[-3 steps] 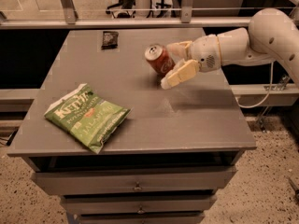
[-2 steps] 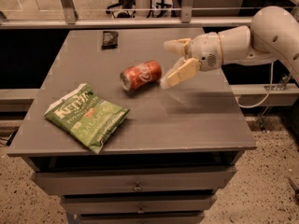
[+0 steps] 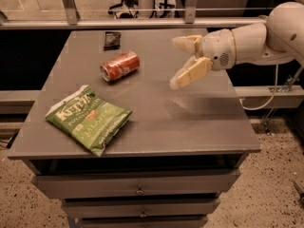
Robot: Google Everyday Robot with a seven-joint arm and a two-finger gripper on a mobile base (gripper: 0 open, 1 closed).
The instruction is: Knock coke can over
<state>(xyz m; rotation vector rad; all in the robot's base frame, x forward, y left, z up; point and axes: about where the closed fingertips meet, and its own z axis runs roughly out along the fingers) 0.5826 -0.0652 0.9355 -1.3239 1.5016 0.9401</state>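
The coke can (image 3: 120,66), red-orange with a silver top, lies on its side on the grey table (image 3: 190,122), its top facing front left. My gripper (image 3: 178,62) hovers above the table to the right of the can, well apart from it. Its two cream fingers are spread open and hold nothing. The white arm reaches in from the right edge of the view.
A green chip bag (image 3: 88,118) lies flat at the table's front left. A small dark packet (image 3: 112,39) lies at the back left. Drawers sit under the tabletop. A rail and glass partition run behind the table.
The can went from upright at my fingers to lying on its side and rolled left. My gripper drew back to the right, away from it.
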